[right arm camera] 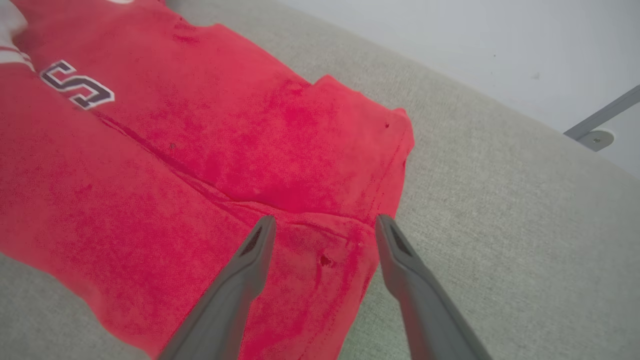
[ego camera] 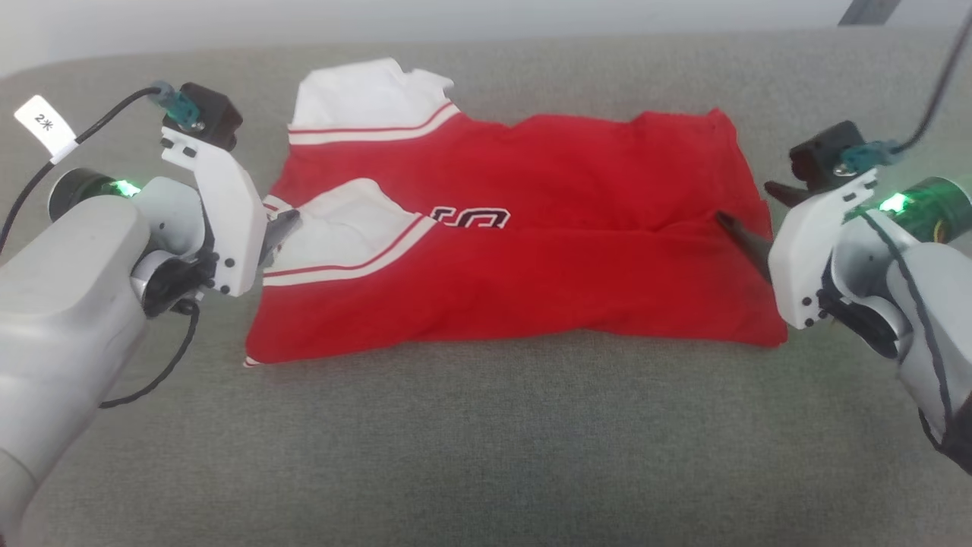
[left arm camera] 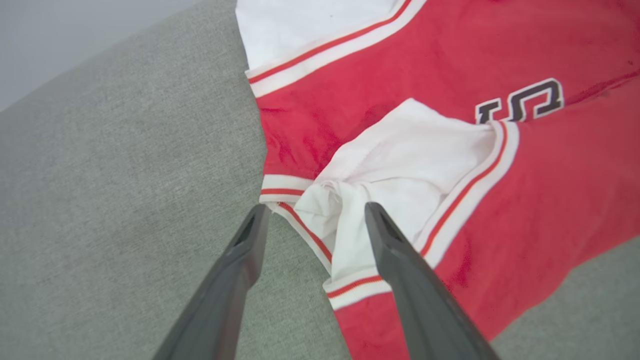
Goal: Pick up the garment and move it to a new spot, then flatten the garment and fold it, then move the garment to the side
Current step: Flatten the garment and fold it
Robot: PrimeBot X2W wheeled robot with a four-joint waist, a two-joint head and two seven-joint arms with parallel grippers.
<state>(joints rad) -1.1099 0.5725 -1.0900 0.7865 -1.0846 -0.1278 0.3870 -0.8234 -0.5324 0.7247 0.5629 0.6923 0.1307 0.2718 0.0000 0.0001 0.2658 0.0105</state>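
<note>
While garment (ego camera: pixel 531 258) lies between them, L fingers (left arm camera: pixel 400 280) wide apart at sleeve (left arm camera: pixel 410 160), R fingers (right arm camera: pixel 240 285) same at hem (right arm camera: pixel 397 165), empty

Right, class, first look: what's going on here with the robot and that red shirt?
A two-armed robot is working on a red jersey T-shirt lying on a grey padded surface. The shirt is folded lengthwise, its lettering half covered. The left gripper sits at the sleeve end, fingers open either side of a bunched white sleeve. The right gripper is open over the hem end. Neither is gripping the cloth.
</note>
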